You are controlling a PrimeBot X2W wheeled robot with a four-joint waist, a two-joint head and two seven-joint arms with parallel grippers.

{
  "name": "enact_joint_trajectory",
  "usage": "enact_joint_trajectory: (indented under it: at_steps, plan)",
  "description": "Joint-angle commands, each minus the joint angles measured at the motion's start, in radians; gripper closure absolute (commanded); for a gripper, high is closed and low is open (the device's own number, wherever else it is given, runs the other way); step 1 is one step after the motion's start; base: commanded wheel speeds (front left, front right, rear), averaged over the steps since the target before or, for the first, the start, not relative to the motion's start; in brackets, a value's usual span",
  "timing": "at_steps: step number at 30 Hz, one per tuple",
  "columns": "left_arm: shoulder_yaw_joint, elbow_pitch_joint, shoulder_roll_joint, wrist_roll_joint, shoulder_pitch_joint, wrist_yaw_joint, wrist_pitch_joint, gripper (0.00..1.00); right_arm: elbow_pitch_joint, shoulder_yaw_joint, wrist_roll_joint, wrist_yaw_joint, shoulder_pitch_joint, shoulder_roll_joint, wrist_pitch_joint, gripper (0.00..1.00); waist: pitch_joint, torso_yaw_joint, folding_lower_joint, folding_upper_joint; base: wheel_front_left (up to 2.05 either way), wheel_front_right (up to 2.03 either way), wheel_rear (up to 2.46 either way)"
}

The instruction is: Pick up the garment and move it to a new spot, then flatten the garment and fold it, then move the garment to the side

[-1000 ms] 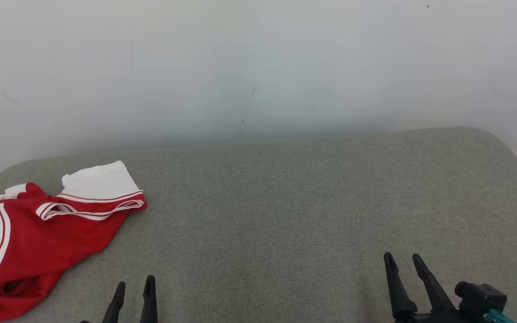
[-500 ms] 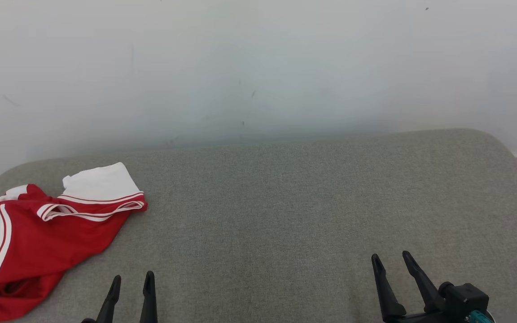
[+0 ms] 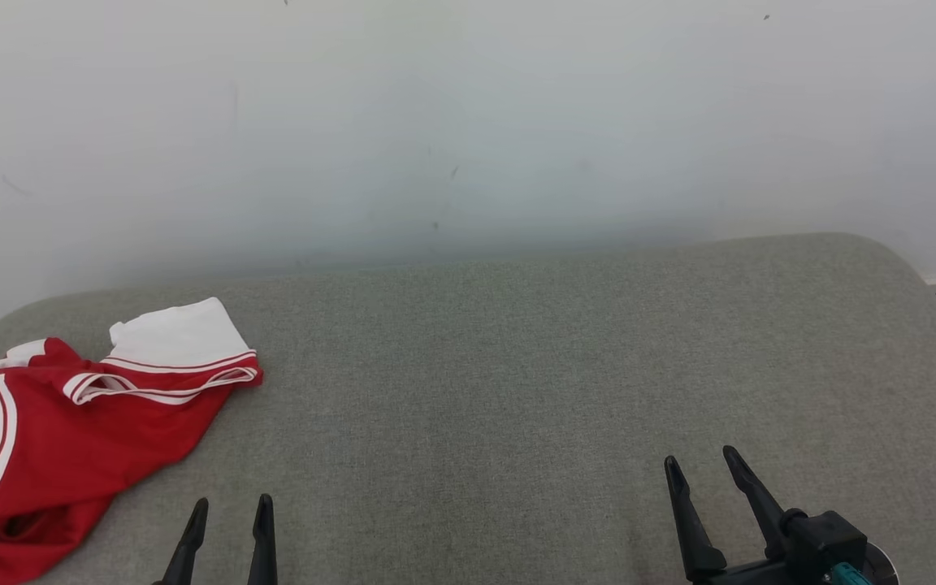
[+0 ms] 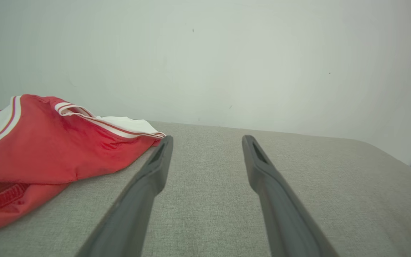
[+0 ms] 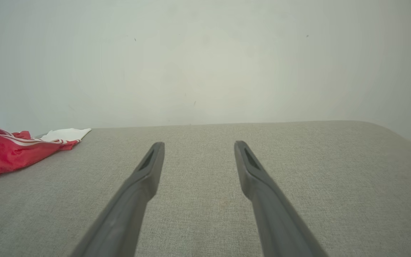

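Red-white garment (image 3: 70,439) crumpled on cushion (image 3: 517,366), left side; both jaws wide apart, empty

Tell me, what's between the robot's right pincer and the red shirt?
Head view: from the right pincer, bare grey fabric cushion, then the left pincer beside the crumpled red-and-white cloth garment.

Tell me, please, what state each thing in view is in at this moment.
red and white jersey, crumpled and unfolded at the left end of the cushion, not held.
left end effector, open and empty, beside the jersey, apart from it.
right end effector, open and empty, above bare fabric.
grey upholstered cushion, flat, bearing the jersey.
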Motion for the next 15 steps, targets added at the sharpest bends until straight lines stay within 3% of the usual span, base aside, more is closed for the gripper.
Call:
enact_joint_trajectory:
  at_steps: [1, 15]
  plan:
    - [0.009, -0.006, 0.0, 0.023, 0.012, 0.007, -0.007, 0.0, 0.0, 0.002, -0.02, 0.001, -0.003, 0.003, -0.006, 0.0, -0.001, -0.001, 0.0, 0.0, 0.0, 0.0, 0.0]
    - [0.035, -0.01, 0.0, 0.103, 0.023, -0.015, -0.021, 0.0, 0.012, 0.003, -0.115, 0.001, -0.003, 0.023, -0.021, 0.0, -0.011, -0.002, 0.0, 0.0, 0.0, 0.0, 0.0]
